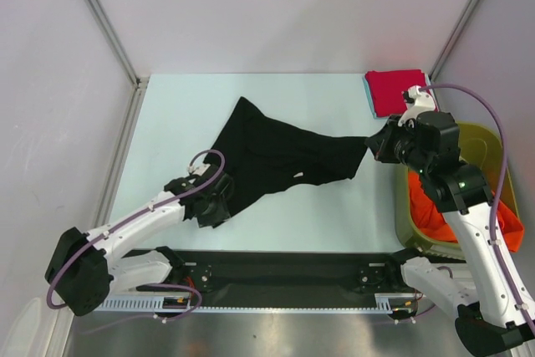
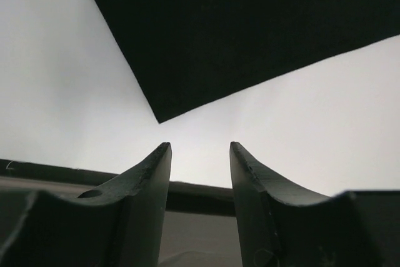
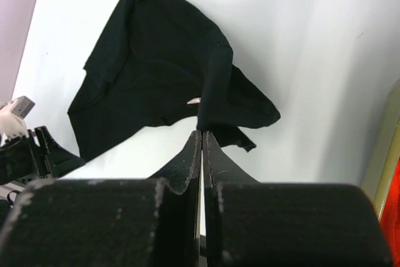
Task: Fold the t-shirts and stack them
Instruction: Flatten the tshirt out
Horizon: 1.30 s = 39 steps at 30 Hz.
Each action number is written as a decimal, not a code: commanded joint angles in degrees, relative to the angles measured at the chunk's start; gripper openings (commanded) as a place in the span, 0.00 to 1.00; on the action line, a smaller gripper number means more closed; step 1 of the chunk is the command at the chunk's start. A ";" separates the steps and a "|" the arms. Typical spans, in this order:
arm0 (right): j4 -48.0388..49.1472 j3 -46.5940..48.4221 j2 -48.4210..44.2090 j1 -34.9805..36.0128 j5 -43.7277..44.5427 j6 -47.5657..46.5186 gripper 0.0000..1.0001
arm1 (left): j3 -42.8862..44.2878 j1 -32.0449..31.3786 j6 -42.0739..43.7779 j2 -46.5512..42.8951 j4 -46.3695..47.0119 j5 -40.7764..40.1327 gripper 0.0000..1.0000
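Top view: black t-shirt [image 1: 276,152] lies rumpled in middle of table [image 1: 334,215], not flat yet. Right gripper [image 1: 378,144] pinches its right end; left gripper [image 1: 213,206] at near-left corner. Red t-shirt [image 1: 394,91] folded at far right; orange t-shirt [image 1: 426,206] in olive bin [image 1: 489,144].

Left wrist: fingers [image 2: 147,179] apart, nothing btw them; cloth corner just ahead, untouched.

Right wrist: fingers [image 3: 187,161] together, clamped on black cloth.

Step, prob.: spreading shirt before fold. Next: left needs corner btw fingers, then close and pull vs right.
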 commanded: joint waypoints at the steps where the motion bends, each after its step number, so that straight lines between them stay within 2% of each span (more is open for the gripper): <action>1: 1.58 0.67 -1.39 0.08 -0.38 0.11 0.00 | -1.69 0.73 -2.74 1.39 4.71 -0.18 0.47; 10: 1.66 0.85 -1.21 0.26 -0.38 -0.16 0.00 | -4.42 4.60 -1.86 1.66 4.98 -1.67 0.50; 15: 1.84 0.93 -1.04 0.17 -0.47 0.02 0.00 | -7.14 5.56 -1.77 2.02 8.05 0.87 0.50; 20: 1.84 1.20 -0.86 0.17 -0.03 -0.25 0.00 | -8.47 6.62 -0.98 2.89 9.55 0.44 0.49; 27: 1.84 1.72 -0.33 0.08 -0.21 -0.07 0.00 | -9.34 7.85 0.33 4.65 11.92 -0.44 0.42; 35: 1.49 1.64 -0.07 0.17 -0.12 -0.24 0.00 | -9.61 8.99 3.49 5.79 14.65 -1.49 0.19; 36: 1.49 1.55 0.19 0.08 -0.29 -0.16 0.00 | -9.17 9.08 3.76 5.97 14.22 -1.76 0.07; 37: 1.66 1.64 0.19 0.08 -0.12 -0.16 0.00 | -8.56 9.17 4.11 6.15 13.95 -2.02 0.00; 39: 1.66 1.73 0.46 0.08 0.06 -0.16 0.00 | -6.45 9.08 5.52 6.15 12.46 -2.81 0.00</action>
